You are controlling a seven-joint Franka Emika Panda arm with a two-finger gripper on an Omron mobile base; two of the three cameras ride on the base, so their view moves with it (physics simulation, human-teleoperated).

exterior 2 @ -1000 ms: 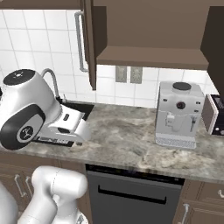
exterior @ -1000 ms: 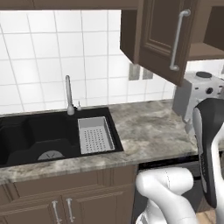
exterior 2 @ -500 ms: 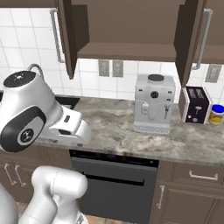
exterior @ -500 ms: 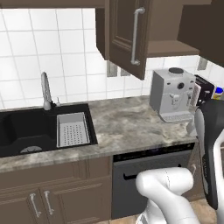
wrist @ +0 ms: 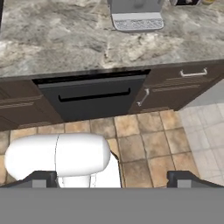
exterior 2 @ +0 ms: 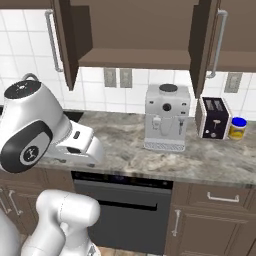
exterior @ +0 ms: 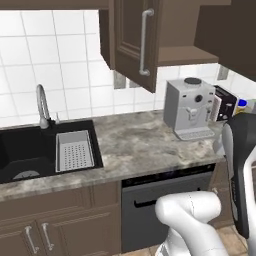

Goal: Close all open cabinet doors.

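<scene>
Both cabinet doors stand open: left door (exterior 2: 62,42) and right door (exterior 2: 204,45) jut toward you, flanking the open shelf above the coffee machine (exterior 2: 167,117). Handles run vertical. Your gripper (wrist: 112,177) hangs low, aimed at the dishwasher (wrist: 94,96); fingertips (wrist: 41,178) spread wide, empty. Doors lie well above it; reach up.

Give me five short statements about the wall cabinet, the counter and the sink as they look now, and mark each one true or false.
1. Both wall-cabinet doors, the left door and the right door, stand open. True.
2. The coffee machine sits in the sink. False: it stands on the counter.
3. A toaster stands beside the coffee machine. True.
4. The open cabinet shelf is stacked with plates. False: nothing shows on it.
5. The gripper grips a door handle. False: it points down at the floor.
</scene>
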